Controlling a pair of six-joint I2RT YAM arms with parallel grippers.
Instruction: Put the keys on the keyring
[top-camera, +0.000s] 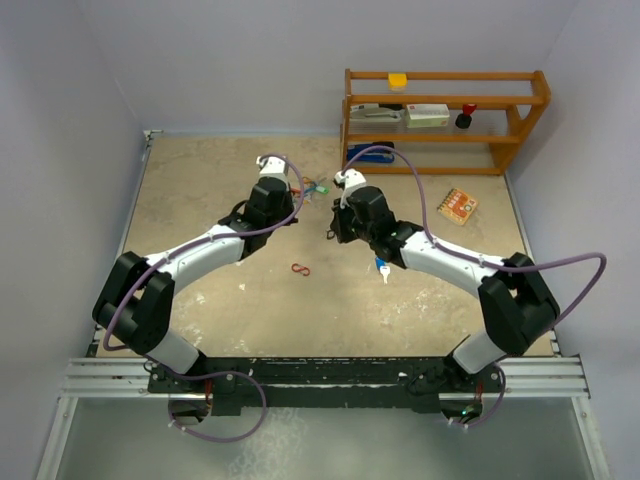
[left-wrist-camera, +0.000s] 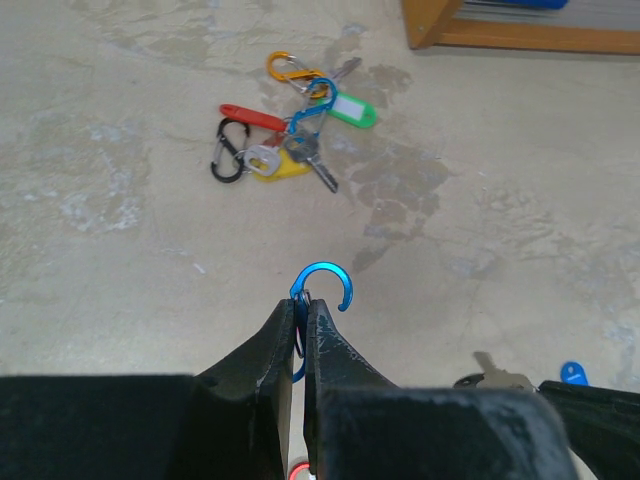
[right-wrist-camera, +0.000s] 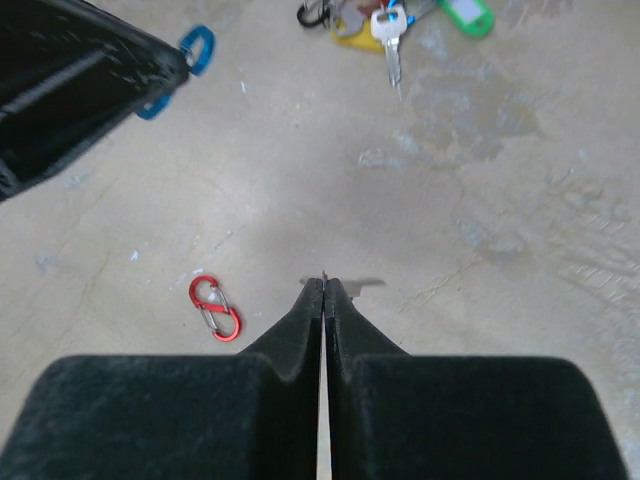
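Observation:
My left gripper (left-wrist-camera: 303, 300) is shut on a blue S-shaped clip (left-wrist-camera: 322, 280), whose open hook sticks out past the tips. It also shows in the right wrist view (right-wrist-camera: 180, 68) at the top left, held above the table. My right gripper (right-wrist-camera: 324, 282) is shut on a thin metal sliver seen edge-on, seemingly a key. A bunch of keys with green, yellow and red tags and coloured clips (left-wrist-camera: 285, 135) lies ahead, also visible from above (top-camera: 318, 188). A key with a blue tag (top-camera: 383, 268) lies under the right forearm.
A red S-shaped clip (right-wrist-camera: 214, 308) lies on the table between the arms, also visible from above (top-camera: 300, 269). A wooden shelf (top-camera: 440, 120) stands at the back right. A small orange notebook (top-camera: 457, 205) lies in front of it.

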